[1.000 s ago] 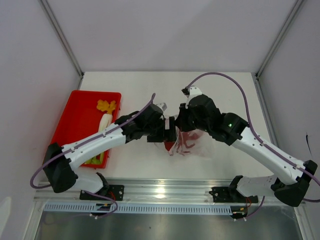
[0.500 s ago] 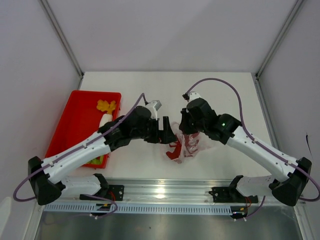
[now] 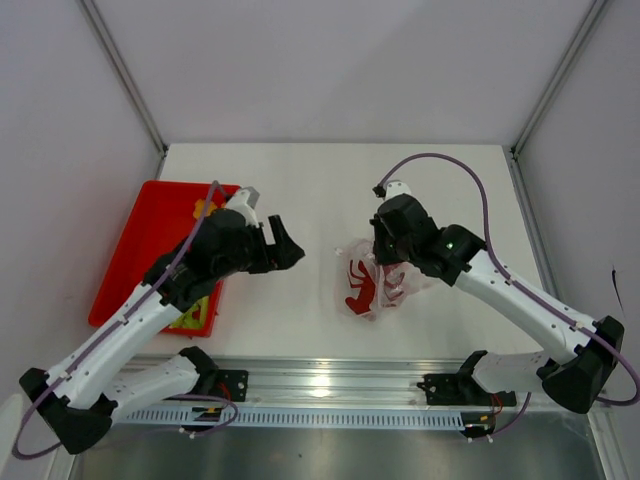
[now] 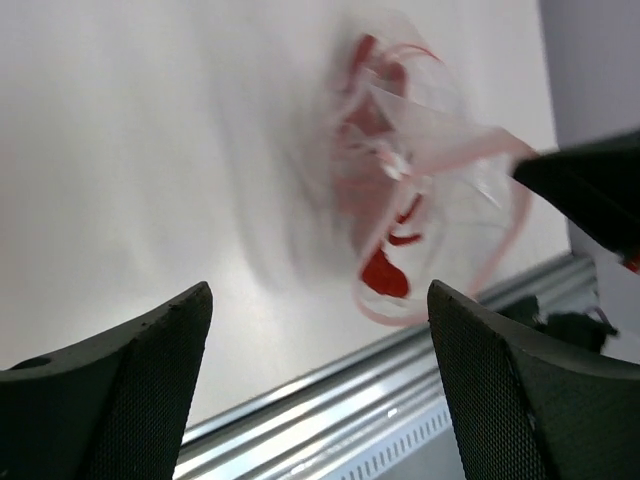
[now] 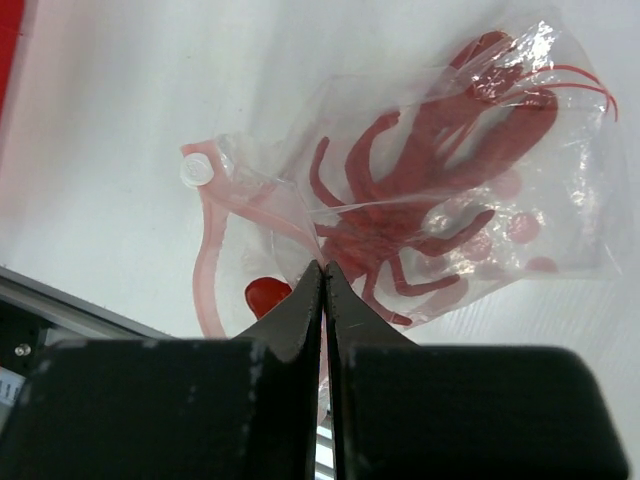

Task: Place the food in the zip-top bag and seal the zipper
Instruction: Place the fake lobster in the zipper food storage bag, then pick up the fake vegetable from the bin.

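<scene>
The clear zip-top bag (image 3: 375, 282) lies at the table's middle with the red crab (image 3: 356, 290) inside it. My right gripper (image 3: 388, 258) is shut on the bag's mouth edge; in the right wrist view the closed jaws (image 5: 323, 272) pinch the plastic beside the crab (image 5: 420, 190). The pink zipper strip (image 5: 208, 280) curls loose, with the white slider tab (image 5: 195, 172) at its end. My left gripper (image 3: 287, 250) is open and empty, left of the bag. In the left wrist view the bag (image 4: 420, 190) shows blurred beyond the open left gripper (image 4: 320, 380).
The red tray (image 3: 140, 240) stands at the left, mostly under my left arm. A yellow-orange piece (image 3: 206, 209) and green stalks (image 3: 194, 318) show in it. A metal rail (image 3: 330, 375) runs along the near table edge.
My left gripper has pulled back left toward the tray. The crab now lies in the bag. My right gripper still holds the bag's edge.
</scene>
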